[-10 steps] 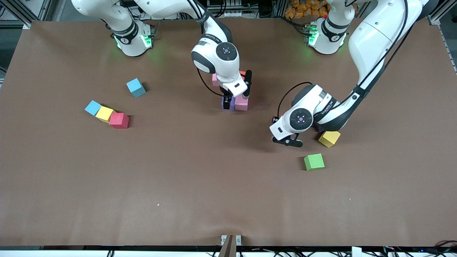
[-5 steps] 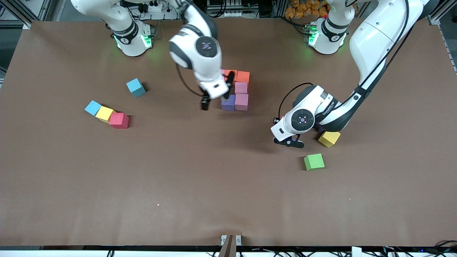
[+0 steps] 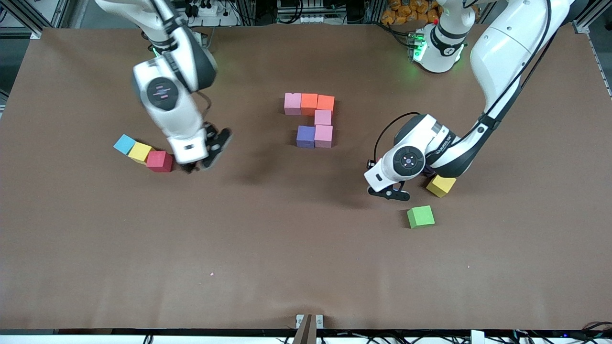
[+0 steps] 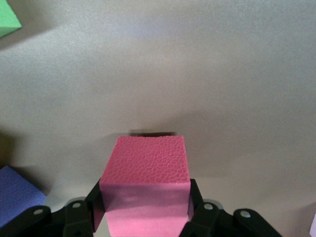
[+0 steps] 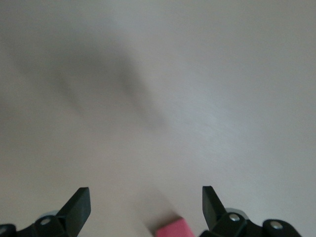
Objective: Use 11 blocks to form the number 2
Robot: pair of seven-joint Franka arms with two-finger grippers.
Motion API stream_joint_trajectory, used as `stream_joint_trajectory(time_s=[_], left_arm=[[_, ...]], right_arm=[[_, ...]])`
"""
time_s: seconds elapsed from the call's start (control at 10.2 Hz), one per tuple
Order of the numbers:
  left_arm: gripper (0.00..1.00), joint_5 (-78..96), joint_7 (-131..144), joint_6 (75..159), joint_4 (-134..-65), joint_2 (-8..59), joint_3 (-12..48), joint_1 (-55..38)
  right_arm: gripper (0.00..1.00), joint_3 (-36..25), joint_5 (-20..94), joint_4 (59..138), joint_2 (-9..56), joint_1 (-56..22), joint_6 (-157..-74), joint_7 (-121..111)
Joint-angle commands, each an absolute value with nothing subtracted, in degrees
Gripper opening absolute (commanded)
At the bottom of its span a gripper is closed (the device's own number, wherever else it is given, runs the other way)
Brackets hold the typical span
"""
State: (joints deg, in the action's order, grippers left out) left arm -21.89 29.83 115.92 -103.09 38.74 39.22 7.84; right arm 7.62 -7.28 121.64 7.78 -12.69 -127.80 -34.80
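Observation:
Six blocks lie joined mid-table: pink (image 3: 292,103), orange (image 3: 309,103), orange (image 3: 325,102), pink (image 3: 322,117), pink (image 3: 323,136) and purple (image 3: 305,136). My left gripper (image 3: 387,192) (image 4: 145,207) is closing on a pinkish-red block (image 4: 145,168), low over the table beside a yellow block (image 3: 441,185) and a green block (image 3: 420,216) (image 4: 7,15). The hand hides that pinkish-red block in the front view. My right gripper (image 3: 205,155) (image 5: 145,197) hangs open and empty beside a red block (image 3: 159,161) (image 5: 173,229), which touches another yellow block (image 3: 140,152).
A light-blue cube (image 3: 125,144) touches the yellow block toward the right arm's end. The left wrist view shows the corner of a violet-blue cube (image 4: 15,197) beside the left gripper. Wide bare table lies nearer the front camera.
The right arm has swung away from the joined blocks to the red block at its end of the table. The left gripper has barely moved, its jaws closing on the block.

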Motion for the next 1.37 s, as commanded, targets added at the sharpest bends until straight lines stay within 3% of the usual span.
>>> stream_joint_trajectory(time_s=[0.0, 0.59, 1.27], left_arm=[[0.68, -22.9, 29.4, 114.6, -102.7, 37.6, 39.3, 7.8], [0.66, -19.4, 32.9, 113.1, -100.4, 37.5, 40.1, 6.7], [0.64, -11.5, 56.2, 108.8, -95.1, 36.7, 42.8, 3.9]], right_arm=[[1.00, 8.6, -11.9, 122.9, 7.7, -6.1, -130.2, -39.3], [1.00, 8.7, -14.8, 126.4, 6.9, 2.4, -132.9, -45.6], [1.00, 8.5, -14.8, 128.4, 7.1, 11.2, -133.0, -60.6]])
